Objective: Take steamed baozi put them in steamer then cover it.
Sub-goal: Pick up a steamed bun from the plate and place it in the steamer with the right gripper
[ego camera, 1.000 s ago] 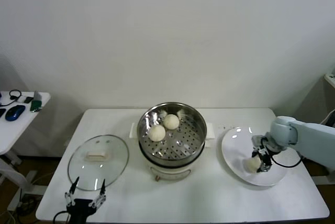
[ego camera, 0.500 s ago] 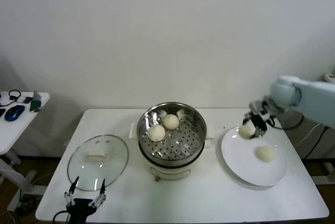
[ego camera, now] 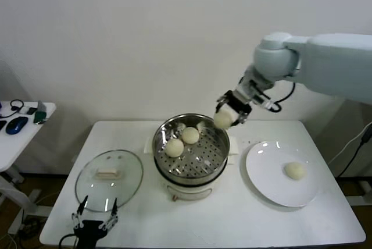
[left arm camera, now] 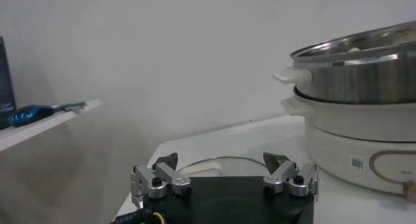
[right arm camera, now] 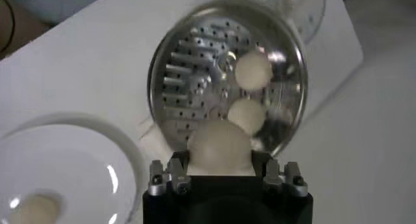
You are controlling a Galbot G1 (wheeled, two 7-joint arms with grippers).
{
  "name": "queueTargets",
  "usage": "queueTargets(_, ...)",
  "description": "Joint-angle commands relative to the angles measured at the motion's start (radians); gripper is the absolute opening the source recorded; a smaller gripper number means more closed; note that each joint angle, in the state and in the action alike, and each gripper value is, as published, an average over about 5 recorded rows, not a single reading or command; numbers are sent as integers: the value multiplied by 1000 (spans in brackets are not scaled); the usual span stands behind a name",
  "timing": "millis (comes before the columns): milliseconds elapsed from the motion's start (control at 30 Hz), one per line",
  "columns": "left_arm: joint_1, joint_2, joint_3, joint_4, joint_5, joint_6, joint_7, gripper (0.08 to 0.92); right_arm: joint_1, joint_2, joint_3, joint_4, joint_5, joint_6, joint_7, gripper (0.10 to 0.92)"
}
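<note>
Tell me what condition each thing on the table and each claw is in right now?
Steamer: uncovered, two baozi inside.
Cover: flat on the table, left of the steamer.
Right claw: shut on a third baozi, above the steamer's right rim.
Plate: holds one baozi.
Left claw: open, idle near the cover.
</note>
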Motion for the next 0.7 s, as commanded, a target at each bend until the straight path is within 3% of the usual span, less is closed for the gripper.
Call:
queueTargets(33, 1, -1, -3, 0, 0, 0, -1, 823, -141, 196, 46, 72, -145, 81, 110, 645)
queueTargets(267, 7, -1, -12, -6, -4, 0, -2, 823, -254, 267, 31, 1, -240, 110, 119, 645)
queueTargets(700, 3, 0, -14, 4, -5, 0, -3, 823, -326, 259, -16, -77, -316, 121, 106, 645)
